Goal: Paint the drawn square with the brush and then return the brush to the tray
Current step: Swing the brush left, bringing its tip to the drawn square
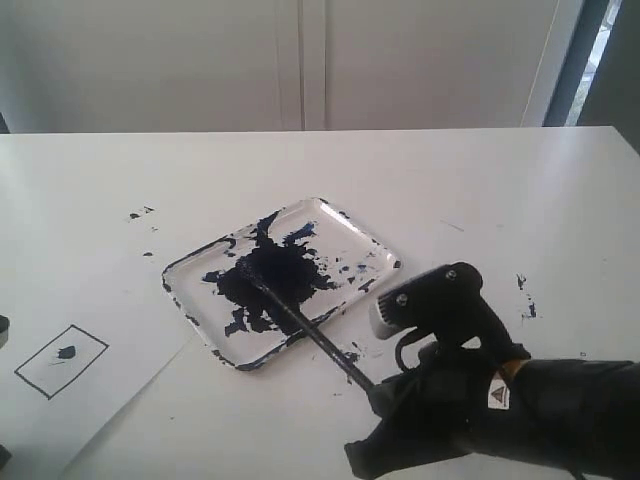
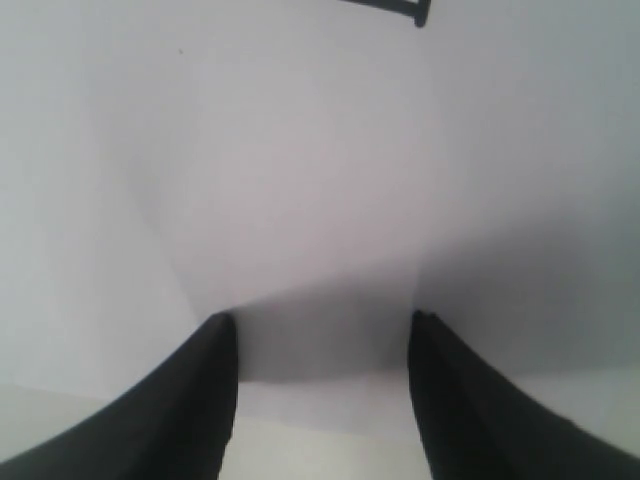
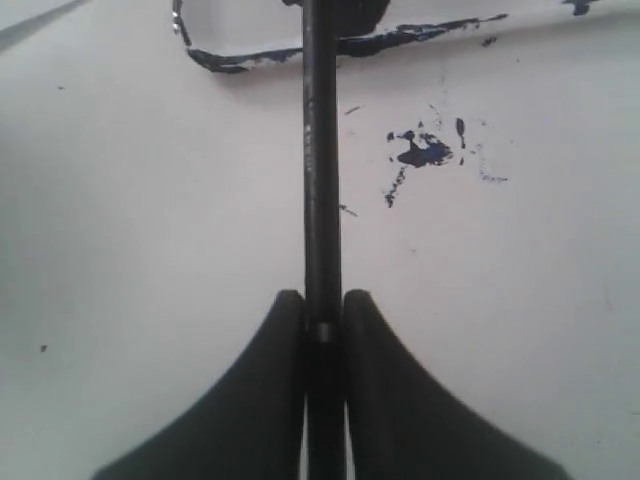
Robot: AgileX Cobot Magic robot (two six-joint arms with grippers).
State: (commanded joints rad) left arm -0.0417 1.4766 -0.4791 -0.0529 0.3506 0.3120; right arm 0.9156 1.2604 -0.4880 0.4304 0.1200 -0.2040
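Brush [image 1: 300, 320] is in your right gripper [image 1: 378, 392] in the exterior view, pinched at the back end of its stick. Its tip is down in the dark paint blotch [image 1: 270, 275] in the middle of the tray [image 1: 345, 238]. From there the stick slants over the tray's near rim and across bare table [image 1: 480, 190] to the jaws. The tray sits cornerwise, about mid-table. Your square [image 1: 62, 360] is well off to the left on a sheet of paper [image 1: 110, 410], with a black outline and a white inside except for one small dark dab. Splatters [image 1: 525, 297] dot the table to the right of the tray, and a few more lie off its left corner.

Over to the left wrist view: your left gripper [image 2: 322, 322] hangs over a plain white surface. Its two dark fingers [image 2: 200, 400] stand well apart, with only white showing in the gap, so that one is open. A bit of thick black line [image 2: 405, 8] shows beyond the fingertips. You can't tell from here whether it belongs to the square's outline.

Now the right wrist view: both pads [image 3: 270, 400] are pressed against the brush stick, one on each side, so the gripper is closed on it. The stick runs straight out from the jaws, over the table and across the tray's paint-smeared rim. A cluster of blue splatters lies on the table just beside the stick, short of the tray.
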